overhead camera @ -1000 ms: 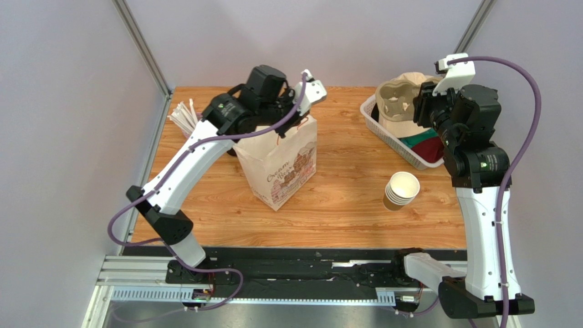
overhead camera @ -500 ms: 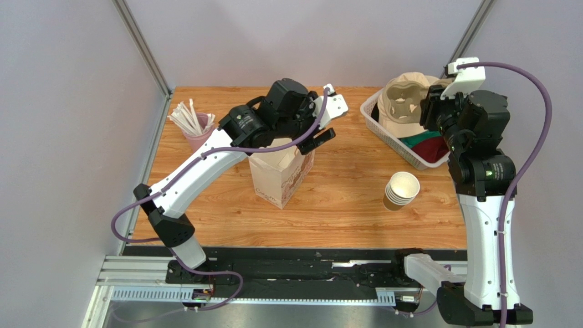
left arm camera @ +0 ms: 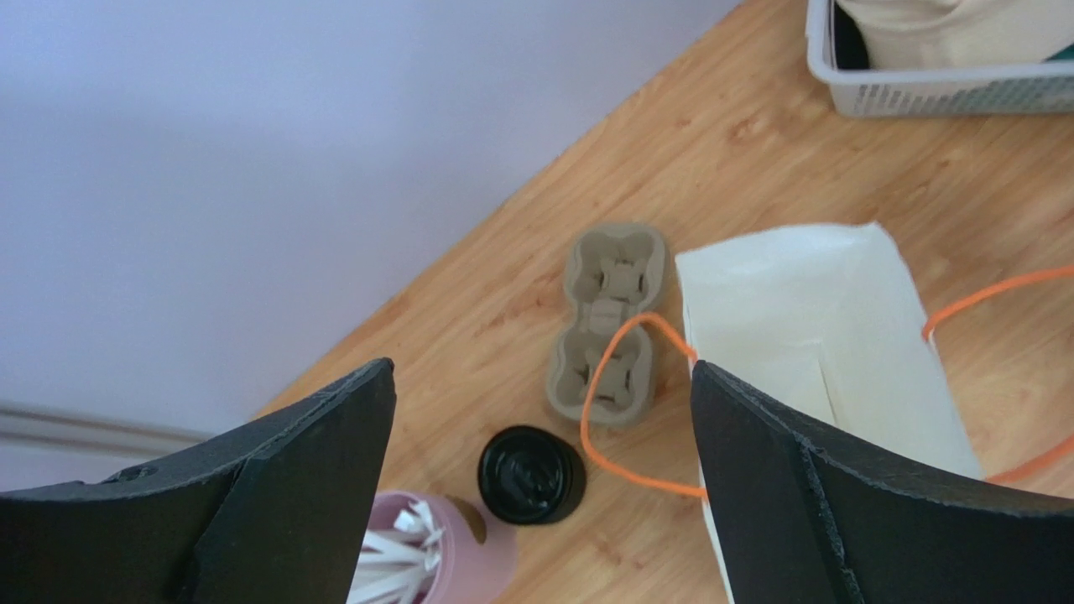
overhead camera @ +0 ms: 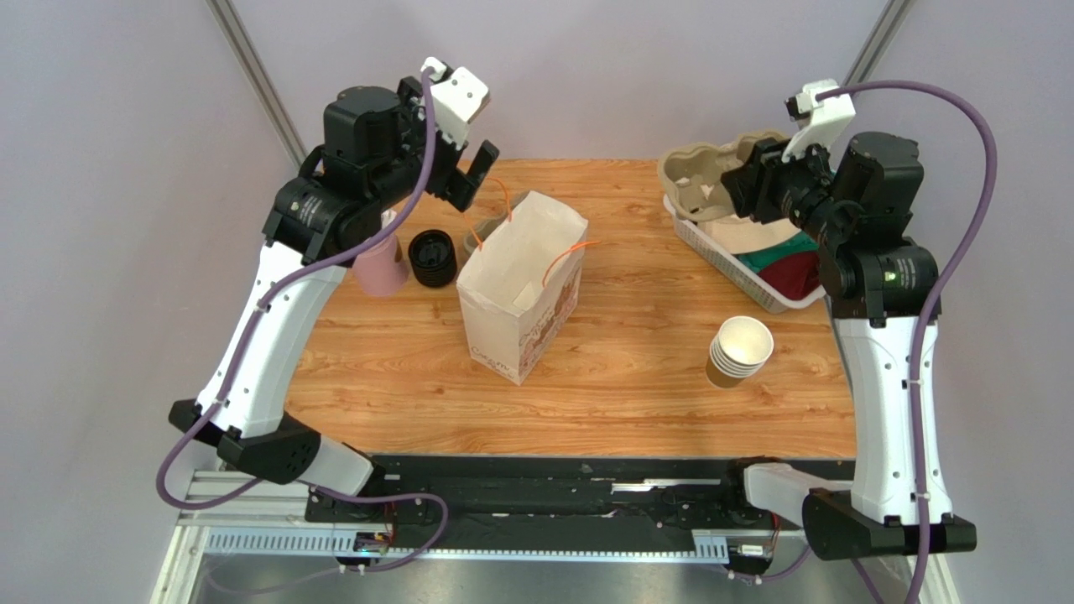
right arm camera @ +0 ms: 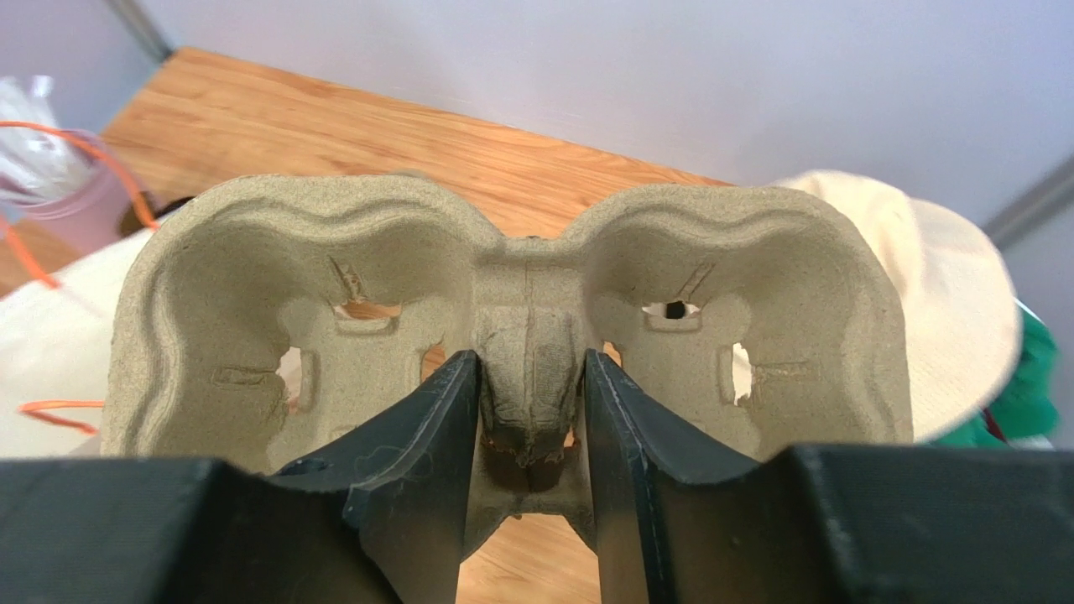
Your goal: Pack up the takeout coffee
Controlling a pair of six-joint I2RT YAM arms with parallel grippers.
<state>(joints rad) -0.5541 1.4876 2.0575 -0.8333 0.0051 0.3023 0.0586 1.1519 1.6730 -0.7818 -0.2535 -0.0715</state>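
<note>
Nearest the arm bases, a stack of lidless cups (overhead camera: 738, 350) is standing right of the open paper bag (overhead camera: 519, 287). A stack of black cup lids is sitting on the table between that bag and a pink stirrer cup (overhead camera: 378, 268). The left gripper (overhead camera: 460, 179) is hovering above this area, its fingers wide apart. The right gripper (right arm camera: 530, 390) is pinching the central rib of a pulp cup carrier (right arm camera: 504, 290) over the basket (overhead camera: 731, 274).

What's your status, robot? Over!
Left gripper open, empty, up high. Right gripper shut on cup carrier. Black lids standing beside pink cup, not packed. Bag open, nothing blocking.
</note>
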